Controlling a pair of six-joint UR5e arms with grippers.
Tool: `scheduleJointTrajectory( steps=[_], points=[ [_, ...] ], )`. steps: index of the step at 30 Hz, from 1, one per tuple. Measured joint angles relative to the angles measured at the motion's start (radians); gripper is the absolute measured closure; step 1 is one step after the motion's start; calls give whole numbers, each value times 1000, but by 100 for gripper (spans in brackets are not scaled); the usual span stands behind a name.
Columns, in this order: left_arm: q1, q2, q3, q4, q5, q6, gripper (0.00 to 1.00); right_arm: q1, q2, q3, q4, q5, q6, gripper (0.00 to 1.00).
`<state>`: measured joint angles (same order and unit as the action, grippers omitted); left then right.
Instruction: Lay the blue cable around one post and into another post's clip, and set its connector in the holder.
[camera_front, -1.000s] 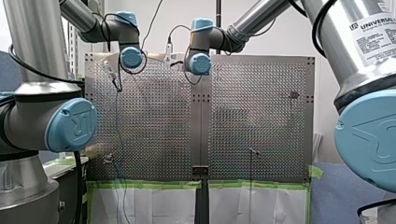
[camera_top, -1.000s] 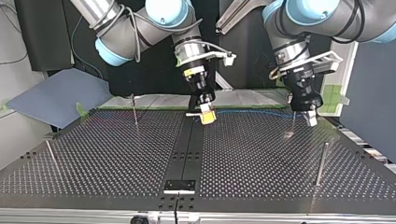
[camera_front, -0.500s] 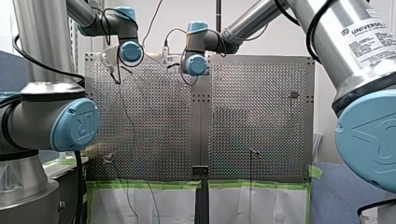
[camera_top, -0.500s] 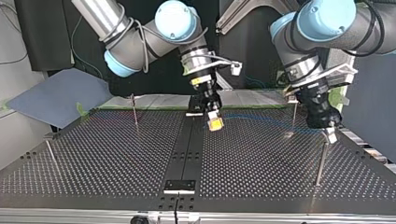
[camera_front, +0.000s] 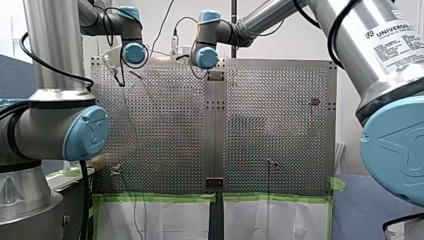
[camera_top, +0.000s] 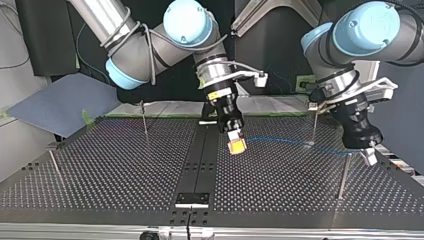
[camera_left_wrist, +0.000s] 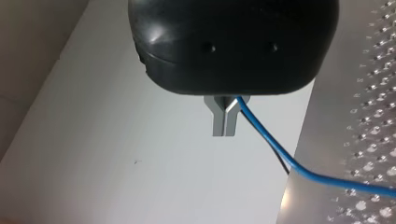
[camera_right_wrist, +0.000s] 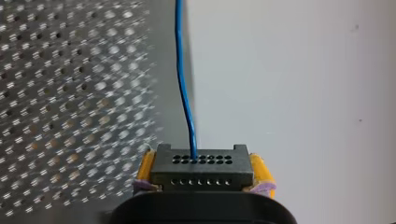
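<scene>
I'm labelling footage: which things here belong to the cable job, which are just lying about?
Job: thin blue cable, black perforated plastic connector, slim metal posts, my left gripper, my right gripper.
Lying about: flat grey-blue sheet, green tape strips, white paper.

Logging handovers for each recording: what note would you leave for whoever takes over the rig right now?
Left gripper: shut on the cable.
Right gripper: shut on the connector, with the cable leading out of it.
The cable spans between the two grippers above the table. It passes a post at the top view's right; I cannot tell whether they touch.
Done: both ends are held.
Left: loop a post, clip the cable, seat the connector. None of this looks done.
</scene>
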<state>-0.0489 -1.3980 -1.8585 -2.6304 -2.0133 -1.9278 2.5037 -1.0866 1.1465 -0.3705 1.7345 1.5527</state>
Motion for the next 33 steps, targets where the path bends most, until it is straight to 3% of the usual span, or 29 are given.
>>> scheduleJointTrajectory(
  steps=[9,16,21,33],
  points=[
    [78,-21,17,3,74,-65,100,17,9,-72,32,-1,-11,100],
    [137,-68,55,8,87,-106,98,25,29,-116,82,-1,-36,100],
    [179,-87,72,18,96,-134,98,28,42,-135,103,-1,-43,100],
    [268,-119,77,25,188,-146,95,32,96,-208,140,-1,-55,100]
  ],
)
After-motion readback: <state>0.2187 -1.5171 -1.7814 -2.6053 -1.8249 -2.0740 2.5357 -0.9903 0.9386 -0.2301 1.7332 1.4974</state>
